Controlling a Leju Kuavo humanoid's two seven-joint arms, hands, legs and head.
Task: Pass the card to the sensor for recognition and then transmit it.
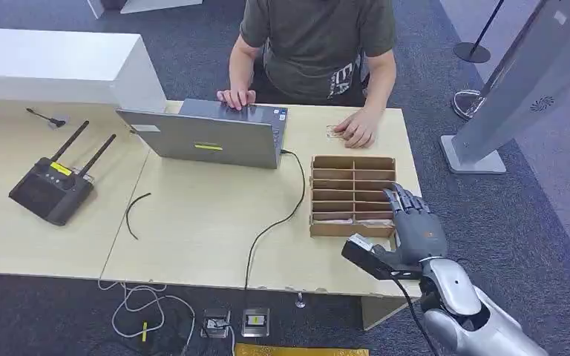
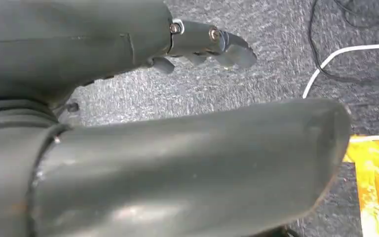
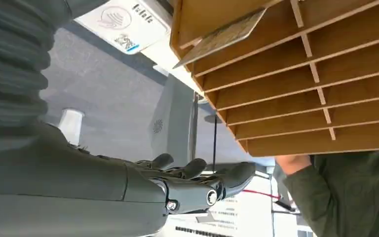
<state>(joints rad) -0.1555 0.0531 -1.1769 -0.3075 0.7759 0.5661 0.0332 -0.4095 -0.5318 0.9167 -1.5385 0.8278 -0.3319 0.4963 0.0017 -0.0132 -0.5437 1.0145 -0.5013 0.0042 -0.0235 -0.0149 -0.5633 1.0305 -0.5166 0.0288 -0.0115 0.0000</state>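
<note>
On the light wooden bench (image 1: 193, 237) your biggest worry is the cardboard divider box (image 1: 353, 194) at its right end, because your right hand (image 1: 414, 226) hovers just at that box's near right corner with its fingers (image 1: 404, 199) spread and straight, grasping nothing. If you bring it down from this spot, I judge the fingers could land on the box wall or a divider and shove or tip the light box rather than enter a slot. Most slots look bare from the head view; the nearest row holds something pale and flat, and the right wrist view shows a card (image 3: 222, 37) leaning out of an end slot at a slant, so that is most likely where your task's card sits, not yet picked. A slanted, thin card is easy to pinch badly or push deeper. Watch the person's hand (image 1: 356, 132) resting on the bench just beyond the box, over a small clear item, and the black laptop cable (image 1: 286, 219) running beside the box's left wall. Your left hand (image 2: 207, 44) hangs over the grey carpet, fingers open and extended and holding nothing I can see.
</note>
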